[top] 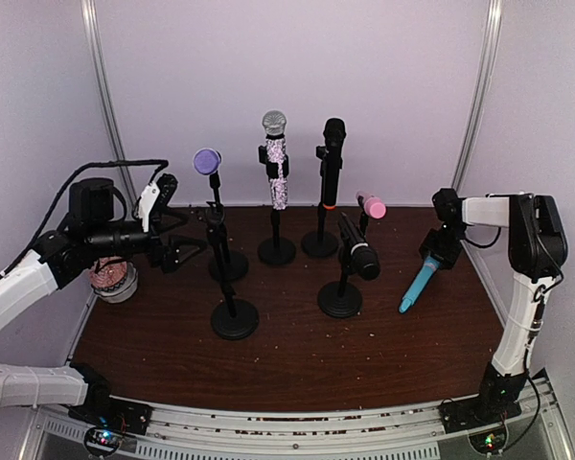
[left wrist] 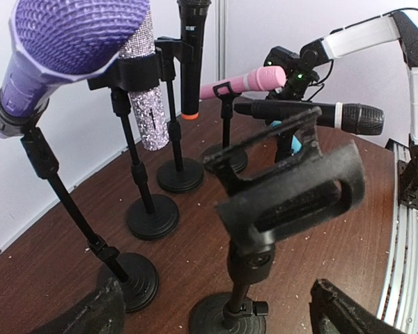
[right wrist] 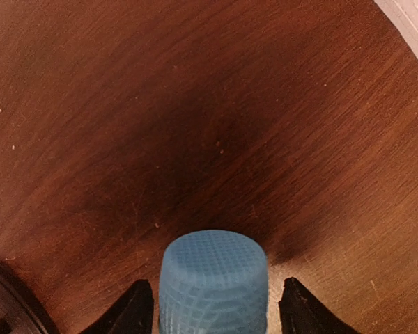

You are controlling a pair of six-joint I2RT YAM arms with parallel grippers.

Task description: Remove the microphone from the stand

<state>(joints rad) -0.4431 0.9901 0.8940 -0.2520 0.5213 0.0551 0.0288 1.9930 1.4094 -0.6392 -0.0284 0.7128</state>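
1. The right gripper (right wrist: 213,289) straddles the blue microphone (top: 418,282), with one finger on each side of its mesh head and a thin dark slit showing at each fingertip. The jaws stand partway apart. Whether the pads farther back press the microphone cannot be told.
2. The blue microphone is out of any stand. It slants down from this gripper, its head between the fingers and its tail resting on the desk (top: 364,359).
3. To this gripper's left, near but apart from it, the tilted black microphone (top: 360,253) and the pink microphone (top: 371,205) each sit in a clip.
4. The left gripper (top: 179,244) is spread wide and holds nothing.
5. Just ahead of it, in line with the gap between its fingers, rises the empty stand (left wrist: 285,184), its clip bare.
6. Ahead of it and to its left is the purple microphone (left wrist: 52,49). Beyond that are the glitter microphone (left wrist: 145,90) and the upright black microphone (left wrist: 192,56), all on stands.
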